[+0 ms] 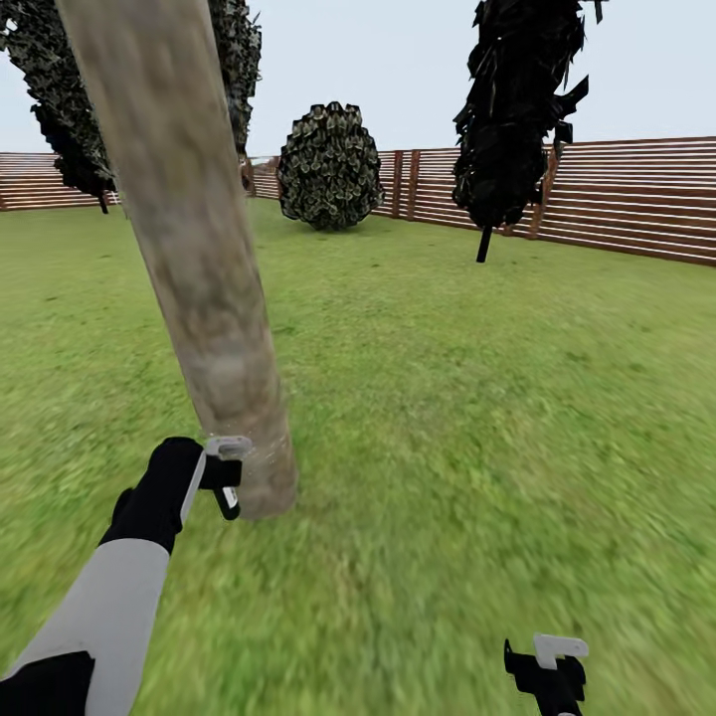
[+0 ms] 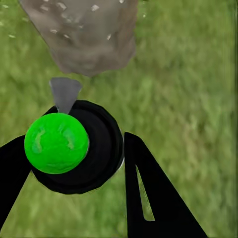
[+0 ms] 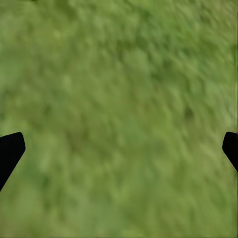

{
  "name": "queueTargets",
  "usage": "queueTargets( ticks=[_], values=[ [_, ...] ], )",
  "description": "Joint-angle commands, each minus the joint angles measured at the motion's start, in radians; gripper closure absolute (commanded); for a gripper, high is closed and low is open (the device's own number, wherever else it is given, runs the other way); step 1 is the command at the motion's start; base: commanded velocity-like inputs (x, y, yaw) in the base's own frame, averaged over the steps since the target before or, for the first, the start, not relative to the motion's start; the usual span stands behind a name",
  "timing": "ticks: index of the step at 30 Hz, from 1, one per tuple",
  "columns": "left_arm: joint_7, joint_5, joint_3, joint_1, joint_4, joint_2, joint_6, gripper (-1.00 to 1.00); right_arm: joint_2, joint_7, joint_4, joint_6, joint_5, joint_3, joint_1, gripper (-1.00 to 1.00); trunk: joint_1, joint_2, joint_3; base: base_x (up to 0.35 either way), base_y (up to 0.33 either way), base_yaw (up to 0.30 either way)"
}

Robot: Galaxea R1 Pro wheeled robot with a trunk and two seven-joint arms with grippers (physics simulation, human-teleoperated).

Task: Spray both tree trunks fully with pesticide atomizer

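Note:
A thick grey-beige tree trunk leans up from the lawn at the left. My left gripper sits right beside its base, shut on the pesticide atomizer, a small black round bottle with a bright green top. The bottle's grey nozzle points at the trunk's foot, where a few whitish pesticide specks show on the bark. My left gripper's black fingers flank the bottle. My right gripper hangs low at the right over bare grass, open, its fingertips wide apart.
Green lawn stretches ahead to a brown slat fence. A round dark bush stands at the fence, a black narrow cypress at the right, and more dark foliage behind the trunk at the left.

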Motion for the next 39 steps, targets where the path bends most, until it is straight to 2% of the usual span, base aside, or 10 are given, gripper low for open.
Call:
queueTargets(
  ticks=[1, 14, 30, 39],
  values=[
    [-0.01, -0.011, -0.002, -0.001, -0.001, -0.001, 0.004, 1.0, 0.0, -0.002, 0.001, -0.002, -0.001, 0.002, -0.001, -1.0, 0.0, 0.0, -0.001, 0.23, -0.183, 0.0],
    [-0.015, -0.006, -0.007, 0.001, 0.004, 0.0, 0.006, 1.0, 0.0, -0.002, 0.001, -0.002, -0.001, 0.002, -0.001, -1.0, 0.0, 0.0, -0.001, 0.001, -0.264, 0.005],
    [-0.01, -0.01, -0.009, 0.012, 0.015, 0.004, -0.003, 1.0, 0.002, -0.002, 0.001, -0.001, -0.001, 0.002, -0.001, -1.0, 0.0, 0.0, -0.001, 0.059, -0.277, 0.251],
    [-0.007, -0.009, -0.006, 0.035, 0.016, -0.002, -0.005, 1.0, 0.001, -0.002, 0.001, -0.001, -0.001, 0.002, -0.001, -1.0, 0.0, 0.0, -0.001, 0.16, -0.256, 0.029]
  ],
)
